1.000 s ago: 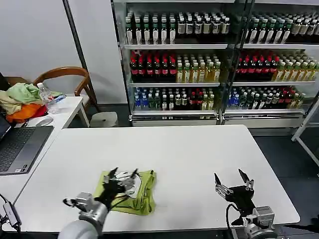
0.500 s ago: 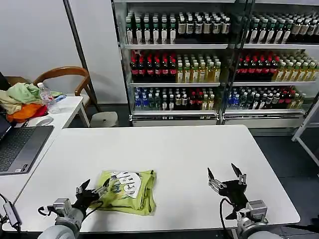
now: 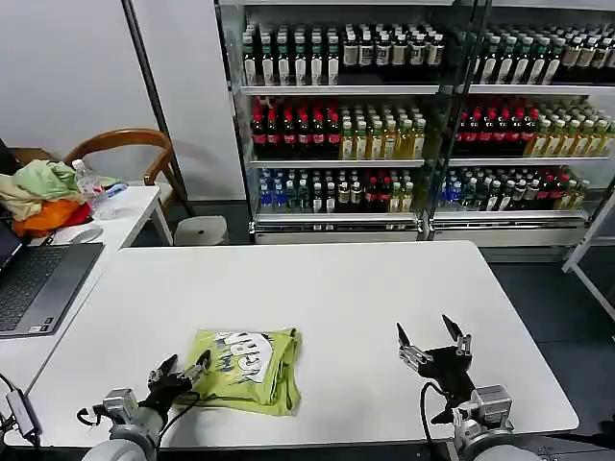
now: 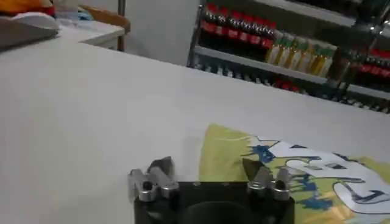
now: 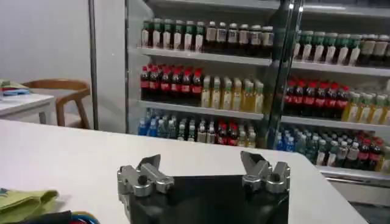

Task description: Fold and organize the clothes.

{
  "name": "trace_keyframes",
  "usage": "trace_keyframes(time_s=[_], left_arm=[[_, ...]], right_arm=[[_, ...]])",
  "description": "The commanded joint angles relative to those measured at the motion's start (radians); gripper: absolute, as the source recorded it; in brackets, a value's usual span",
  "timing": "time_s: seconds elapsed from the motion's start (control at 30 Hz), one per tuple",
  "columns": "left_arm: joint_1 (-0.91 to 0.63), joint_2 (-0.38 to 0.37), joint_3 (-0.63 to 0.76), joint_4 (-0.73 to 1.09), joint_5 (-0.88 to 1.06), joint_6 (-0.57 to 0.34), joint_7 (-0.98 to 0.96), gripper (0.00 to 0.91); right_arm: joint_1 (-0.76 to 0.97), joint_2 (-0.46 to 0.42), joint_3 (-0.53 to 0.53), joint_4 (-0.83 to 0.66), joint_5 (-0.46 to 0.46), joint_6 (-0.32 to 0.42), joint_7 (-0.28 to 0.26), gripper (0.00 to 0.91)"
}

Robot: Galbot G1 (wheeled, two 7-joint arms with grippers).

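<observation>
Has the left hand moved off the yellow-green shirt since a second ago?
No. The left hand has pulled back toward the table's near edge and to the robot's left, but is now shut on the edge of the folded T-shirt instead of over it.

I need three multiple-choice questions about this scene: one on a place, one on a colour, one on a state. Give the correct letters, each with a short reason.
1. Where does the T-shirt lie?
A. on the white table
B. on the chair
C. on the laptop

2. What colour is it?
A. orange
B. lime yellow-green
C. beige

3. How is the left gripper?
A. shut on the shirt
B. open, at the shirt's edge
C. shut on a bottle

Answers:
1 A: it rests folded on the table's near part.
2 B: lime cloth with a pale print.
3 A: its fingers are closed on the cloth. The right gripper is open.
</observation>
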Motion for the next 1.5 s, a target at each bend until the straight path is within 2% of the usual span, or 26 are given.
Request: trace_keyframes(time_s=[0.03,0.47,0.63,0.73,0.83,1.03,1.27,1.37,1.47,1.5], left_arm=[[0.011,-0.018,0.012,0.011,-0.04,-0.006,0.01,0.05],[-0.002,-0.015,0.009,-0.001,-0.044,-0.028,0.039,0.04],[-0.014,0.013,-0.034,-0.103,-0.081,0.036,0.025,0.03],[-0.014,0.058,-0.107,-0.163,-0.135,0.076,-0.004,0.03],[0.007,0.111,-0.256,-0.198,-0.259,0.126,-0.059,0.03],[0.064,0.184,-0.5,-0.16,-0.425,0.216,-0.14,0.03],[0.157,0.33,-0.71,-0.127,-0.466,0.226,-0.16,0.03],[0.133,0.339,-0.674,-0.174,-0.464,0.226,-0.177,0.03],[0.047,0.188,-0.364,-0.365,-0.341,0.222,-0.202,0.03],[0.034,0.113,-0.173,-0.402,-0.204,0.214,-0.192,0.04]], right_arm=[[0.006,-0.001,-0.003,0.001,0.001,-0.001,0.001,0.907],[0.008,-0.001,-0.008,-0.003,-0.002,-0.004,0.001,0.907],[0.015,-0.008,-0.008,-0.006,-0.002,-0.007,0.001,0.907],[0.028,-0.015,-0.006,-0.012,-0.001,-0.007,0.001,0.907],[0.035,-0.018,-0.012,-0.019,0.001,-0.004,0.0,0.907],[0.054,-0.022,-0.027,-0.027,0.008,0.0,-0.003,0.907],[0.098,-0.021,-0.071,-0.046,0.015,0.012,-0.005,0.907],[0.082,-0.007,-0.068,-0.041,0.008,0.021,-0.006,0.907],[0.023,0.006,-0.041,-0.023,-0.009,0.032,-0.01,0.907],[0.001,0.008,-0.027,-0.019,-0.014,0.035,-0.012,0.907]])
